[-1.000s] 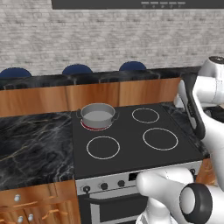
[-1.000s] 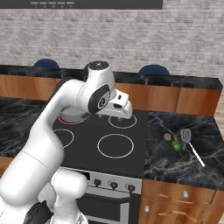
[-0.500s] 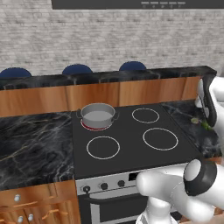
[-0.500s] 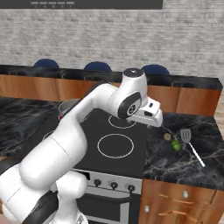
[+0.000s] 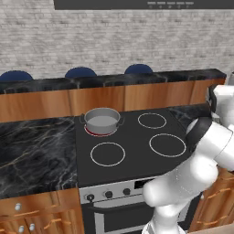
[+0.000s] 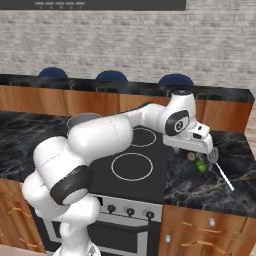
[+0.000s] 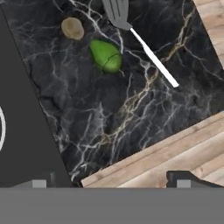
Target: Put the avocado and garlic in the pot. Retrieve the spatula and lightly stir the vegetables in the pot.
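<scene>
Green avocado (image 7: 105, 56), garlic (image 7: 72, 28) & spatula (image 7: 141, 40) all on counter right of stove (image 6: 135, 165), pot (image 5: 102, 121) empty; gripper (image 7: 109, 183) jaws apart, nothing done yet

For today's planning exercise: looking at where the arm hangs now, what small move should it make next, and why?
Probably lower the open gripper toward the avocado. The avocado, garlic and spatula all lie on the dark counter right of the stove, the pot is still empty, and nothing is between the fingers.
</scene>
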Motion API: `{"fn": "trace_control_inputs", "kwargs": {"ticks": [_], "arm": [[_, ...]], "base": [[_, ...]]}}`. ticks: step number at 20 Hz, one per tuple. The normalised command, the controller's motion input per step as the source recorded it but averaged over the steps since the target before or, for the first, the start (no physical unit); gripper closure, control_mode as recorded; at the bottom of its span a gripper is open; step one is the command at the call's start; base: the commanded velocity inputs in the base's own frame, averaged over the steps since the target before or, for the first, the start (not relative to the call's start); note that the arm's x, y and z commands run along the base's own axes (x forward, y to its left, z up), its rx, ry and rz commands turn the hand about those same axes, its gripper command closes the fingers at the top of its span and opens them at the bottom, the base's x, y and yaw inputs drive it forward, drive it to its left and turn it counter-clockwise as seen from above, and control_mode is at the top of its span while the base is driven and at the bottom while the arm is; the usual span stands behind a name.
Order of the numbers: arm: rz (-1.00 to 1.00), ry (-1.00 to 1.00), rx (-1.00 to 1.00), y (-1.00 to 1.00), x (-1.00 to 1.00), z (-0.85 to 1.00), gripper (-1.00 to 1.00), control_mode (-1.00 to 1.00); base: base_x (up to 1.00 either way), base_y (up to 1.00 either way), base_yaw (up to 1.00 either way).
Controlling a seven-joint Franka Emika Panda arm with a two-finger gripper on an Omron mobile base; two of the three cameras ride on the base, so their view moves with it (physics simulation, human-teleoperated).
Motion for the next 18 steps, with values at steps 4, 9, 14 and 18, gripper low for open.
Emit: {"fn": "trace_control_inputs", "kwargs": {"ticks": [4, 9, 14, 18], "arm": [[0.00, 0.14, 0.03, -0.74, 0.82, -0.31, -1.00, -1.00], [0.06, 0.00, 0.12, -0.15, 0.27, 0.00, -1.00, -1.00], [0.18, 0.01, 0.16, -0.08, 0.02, -0.18, -1.00, -1.00], [0.21, 0.02, 0.08, 0.00, 0.00, -0.62, -1.00, -1.00]], "base": [[0.00, 0.00, 0.00], [0.00, 0.00, 0.00], [0.00, 0.00, 0.00], [0.00, 0.00, 0.00]]}}
